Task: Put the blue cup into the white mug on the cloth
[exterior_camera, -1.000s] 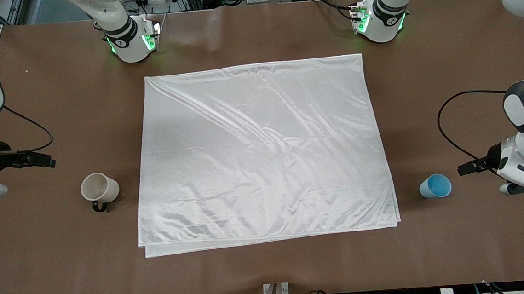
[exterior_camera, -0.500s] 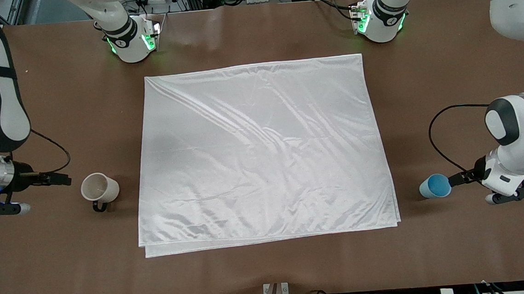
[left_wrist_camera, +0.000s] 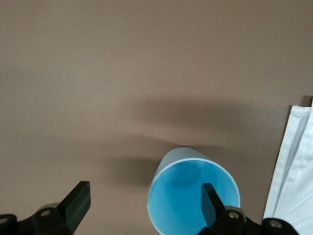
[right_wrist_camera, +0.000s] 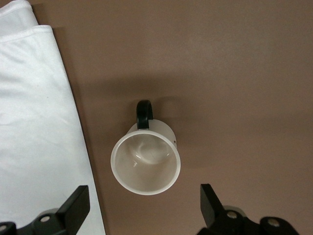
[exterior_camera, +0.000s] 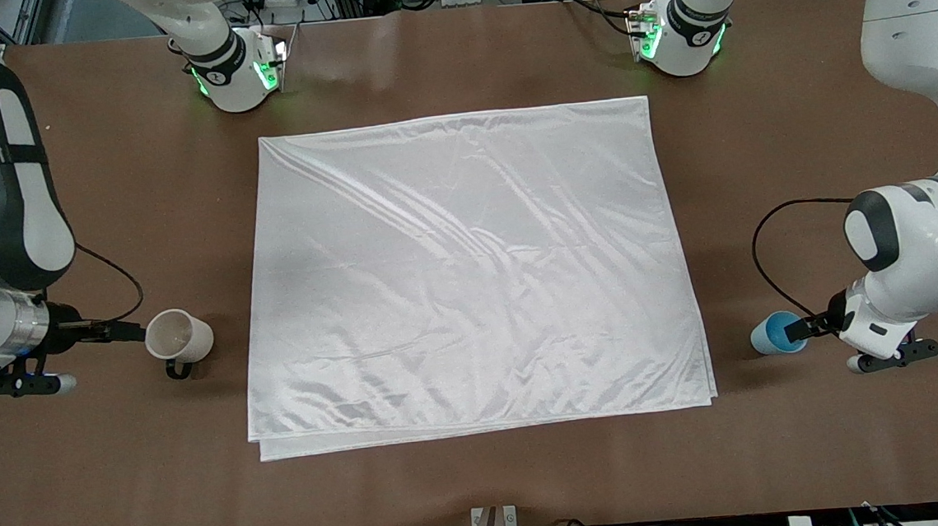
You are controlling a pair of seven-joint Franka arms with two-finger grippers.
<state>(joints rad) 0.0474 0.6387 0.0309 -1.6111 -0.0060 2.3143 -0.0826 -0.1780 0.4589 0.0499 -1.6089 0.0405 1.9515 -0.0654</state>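
The small light-blue tapered blue cup (exterior_camera: 778,333) stands upright on the bare brown table (exterior_camera: 484,476), just beside the shiny white satin cloth (exterior_camera: 470,271) at the left arm's end. At the right arm's end we see the right gripper (exterior_camera: 129,330), spread wide and empty, beside the cream-white mug (exterior_camera: 178,339) with its black loop handle. The left gripper (left_wrist_camera: 146,200), equally wide, straddles the cup's rim, gripping nothing.

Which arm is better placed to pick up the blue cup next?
The left. Its open gripper is already at the blue cup, one finger over the cup's mouth. The right gripper is open at the white mug, at the right arm's end of the table, with the cloth between.
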